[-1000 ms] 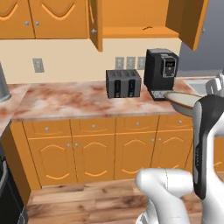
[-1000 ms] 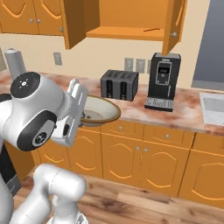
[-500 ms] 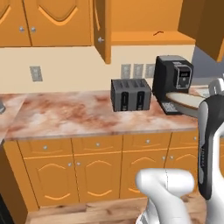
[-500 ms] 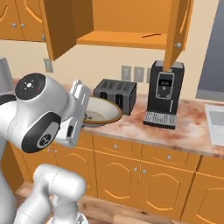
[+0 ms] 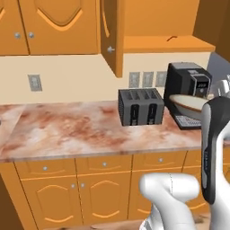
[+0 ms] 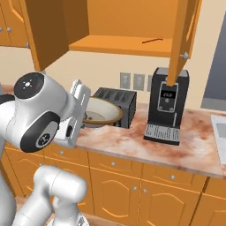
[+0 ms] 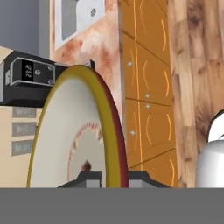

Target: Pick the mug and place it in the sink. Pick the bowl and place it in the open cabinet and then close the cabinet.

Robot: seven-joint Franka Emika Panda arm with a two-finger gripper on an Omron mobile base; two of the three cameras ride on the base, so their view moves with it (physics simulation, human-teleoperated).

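Note:
My gripper (image 7: pixel 114 177) is shut on the rim of the bowl (image 7: pixel 72 135), a wide tan-rimmed dish with a cream inside. The bowl (image 6: pixel 103 113) hangs tilted above the counter, just in front of the toaster. From the left side the bowl (image 5: pixel 191 102) shows before the coffee machine. Above it the cabinet (image 6: pixel 118 43) stands open, both orange doors swung out and its shelf bare. One open door (image 5: pixel 111 37) hangs at the middle of the left base view. The sink (image 7: pixel 65 18) shows far off along the counter in the hand view. The mug is out of view.
A black toaster (image 5: pixel 140 107) and a black coffee machine (image 6: pixel 167 107) stand on the marbled counter (image 5: pixel 67 134). Wall outlets (image 6: pixel 132 80) sit behind them. Orange drawers and lower doors (image 6: pixel 132 190) run under the counter, above a wooden floor (image 7: pixel 194 65).
The whole picture has shifted: the base has driven closer along the counter, so toaster, coffee machine and open cabinet loom larger. The bowl stays held in the gripper.

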